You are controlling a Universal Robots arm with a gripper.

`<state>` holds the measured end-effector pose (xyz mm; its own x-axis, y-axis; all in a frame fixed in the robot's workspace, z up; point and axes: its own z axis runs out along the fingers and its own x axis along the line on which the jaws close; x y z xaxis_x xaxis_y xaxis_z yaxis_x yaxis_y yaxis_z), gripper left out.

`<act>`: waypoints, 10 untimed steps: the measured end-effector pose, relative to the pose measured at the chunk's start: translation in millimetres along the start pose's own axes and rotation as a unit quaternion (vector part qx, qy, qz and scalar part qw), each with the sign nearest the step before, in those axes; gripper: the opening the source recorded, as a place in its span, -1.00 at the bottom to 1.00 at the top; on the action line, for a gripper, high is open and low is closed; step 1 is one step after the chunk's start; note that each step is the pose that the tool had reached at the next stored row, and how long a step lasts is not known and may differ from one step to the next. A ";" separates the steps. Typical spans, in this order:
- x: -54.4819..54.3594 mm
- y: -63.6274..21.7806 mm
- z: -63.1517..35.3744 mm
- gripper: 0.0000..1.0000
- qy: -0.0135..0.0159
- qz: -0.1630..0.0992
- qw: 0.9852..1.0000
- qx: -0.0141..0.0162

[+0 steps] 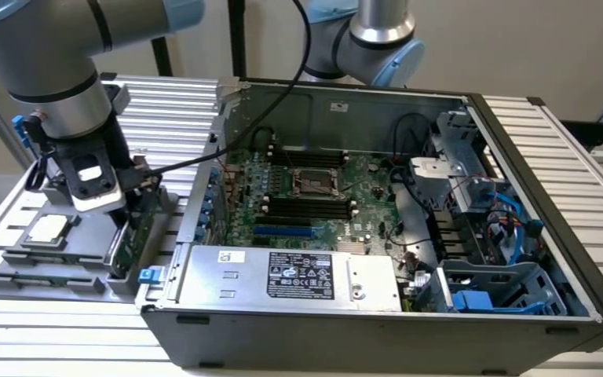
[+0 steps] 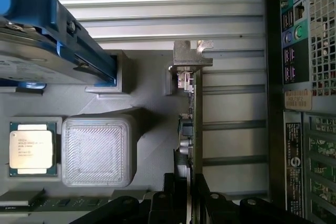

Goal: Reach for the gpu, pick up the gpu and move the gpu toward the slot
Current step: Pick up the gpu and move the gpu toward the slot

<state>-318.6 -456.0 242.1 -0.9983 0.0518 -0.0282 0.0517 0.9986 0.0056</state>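
— Where is the gpu (image 2: 197,119)?

— It stands on its long edge in the grey holder (image 1: 29,276), along the holder's edge nearest the computer case (image 1: 333,339). The wrist view shows it edge-on, a thin green strip with its silver bracket (image 2: 189,59) at the end away from the arm.

— And the gripper (image 2: 186,182)?

— It is directly over the card, at the end opposite the bracket. The card runs straight in between the jaws, one dark finger on each face.

— Spread or pinching?

— Pinching the gpu, as far as I can see. The fingers (image 2: 169,199) sit tight against both sides, with no gap visible.

— Is it lifted?

— No, in the exterior view the card's lower edge is down in the holder.

— What else is on the holder?

— A square processor chip (image 2: 31,148) is in its pocket, well apart from the card. A hard drive (image 2: 42,51) with blue rails is at the far corner. The holder itself rests on the slatted worktop (image 1: 71,339), beside the case.
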 end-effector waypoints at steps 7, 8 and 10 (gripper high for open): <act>-2.6 0.1 -1.7 -0.47 0.008 0.000 1.000 0.000; -2.8 0.1 -2.5 -0.47 0.009 0.000 1.000 0.000; -3.2 0.2 -4.4 -0.47 0.012 0.000 1.000 0.001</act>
<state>-315.5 -456.0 246.6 -0.9987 0.0508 -0.0047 0.0508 0.9987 0.0045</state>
